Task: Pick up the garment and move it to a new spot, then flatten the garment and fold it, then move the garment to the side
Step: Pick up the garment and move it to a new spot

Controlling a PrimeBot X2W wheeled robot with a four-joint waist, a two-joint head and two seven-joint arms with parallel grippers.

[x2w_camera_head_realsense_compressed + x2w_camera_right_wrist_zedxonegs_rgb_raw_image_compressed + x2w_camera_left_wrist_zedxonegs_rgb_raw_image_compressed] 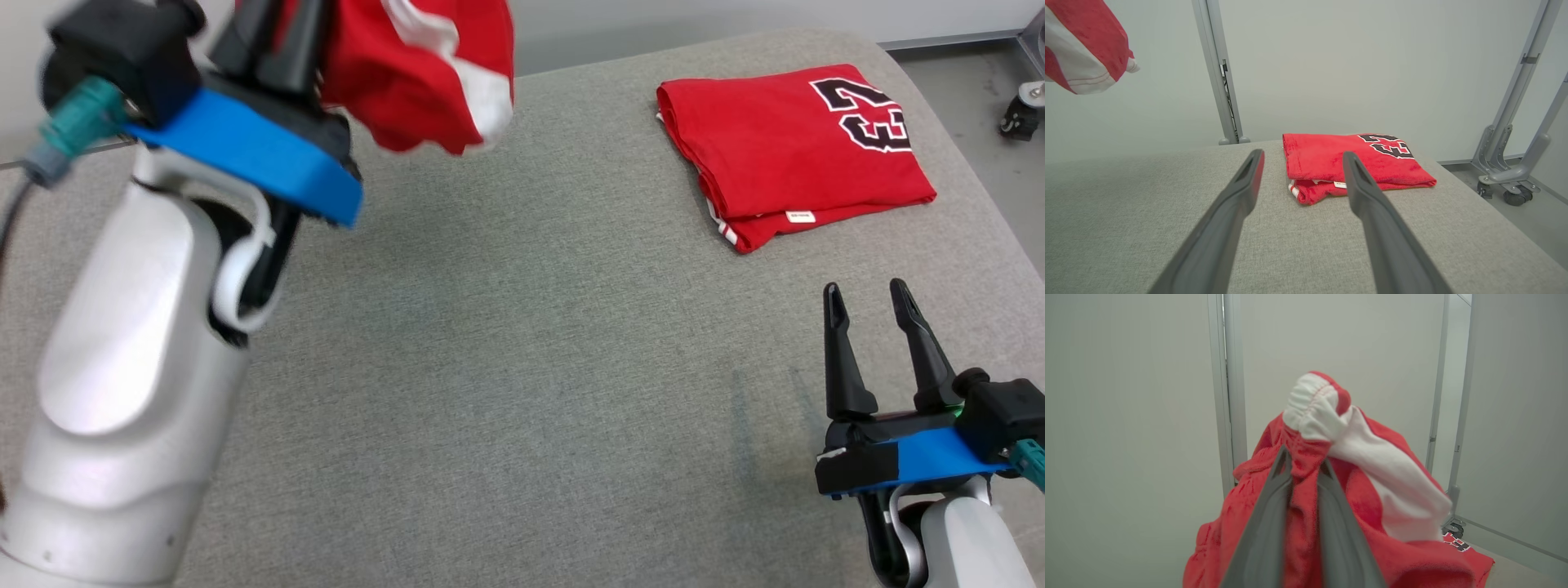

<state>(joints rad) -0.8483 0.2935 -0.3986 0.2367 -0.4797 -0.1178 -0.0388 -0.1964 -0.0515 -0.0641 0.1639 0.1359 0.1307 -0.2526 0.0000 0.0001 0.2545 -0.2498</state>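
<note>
Red-and-white garment (408,82) hangs bunched in the air above the far left part of the grey cloth-covered counter (506,367), a gathered fold of it pinched between the fingers of the left gripper (1304,460). Low over the near right corner, the right gripper (864,287) hovers with its fingers spread wide and nothing between them. Beyond it, a folded red jersey (784,147) with black numerals lies flat on the counter.

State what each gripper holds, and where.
Left gripper: the red-and-white garment, pinched at a bunched fold beside its white gathered band. Right gripper: nothing, open.
</note>
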